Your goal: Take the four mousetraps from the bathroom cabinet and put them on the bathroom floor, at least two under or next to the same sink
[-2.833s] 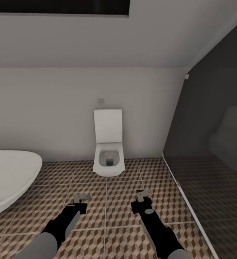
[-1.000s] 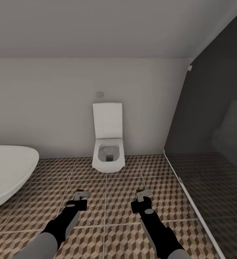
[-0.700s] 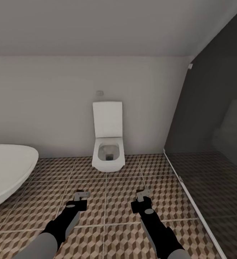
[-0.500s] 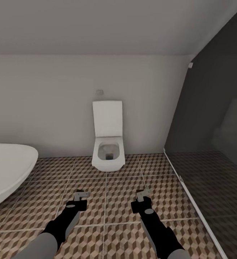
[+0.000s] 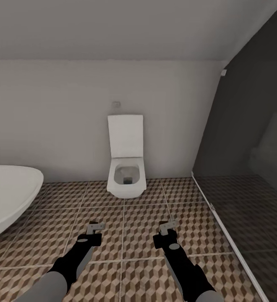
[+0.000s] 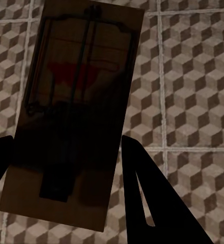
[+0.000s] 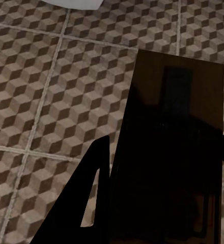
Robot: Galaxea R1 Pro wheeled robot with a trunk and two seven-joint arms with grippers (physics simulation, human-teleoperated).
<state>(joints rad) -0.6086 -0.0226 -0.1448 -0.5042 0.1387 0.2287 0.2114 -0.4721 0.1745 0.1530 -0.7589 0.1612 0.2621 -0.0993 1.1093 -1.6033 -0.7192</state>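
Note:
Each gripper carries a mousetrap above the bathroom floor (image 5: 142, 216) of cube-pattern tiles. My left gripper (image 5: 95, 229) is shut on a brown wooden mousetrap (image 6: 74, 117) with dark wire and a red mark, its dark fingers (image 6: 145, 188) on both long edges. My right gripper (image 5: 168, 227) is shut on a second mousetrap (image 7: 168, 152), which looks dark in shadow, one finger (image 7: 91, 203) at its side. Both hands hang level, side by side, short of the toilet. The cabinet and the sink are out of view.
A white square toilet (image 5: 126, 167) with its lid up stands against the far wall, straight ahead. The rim of a white oval bathtub (image 5: 8, 201) reaches in from the left. A dark glass partition (image 5: 247, 167) with a floor rail runs along the right.
The whole picture has shifted a little: the far wall and toilet sit higher and the bathtub further left, so the camera moved. Both arms keep their pose and their grip.

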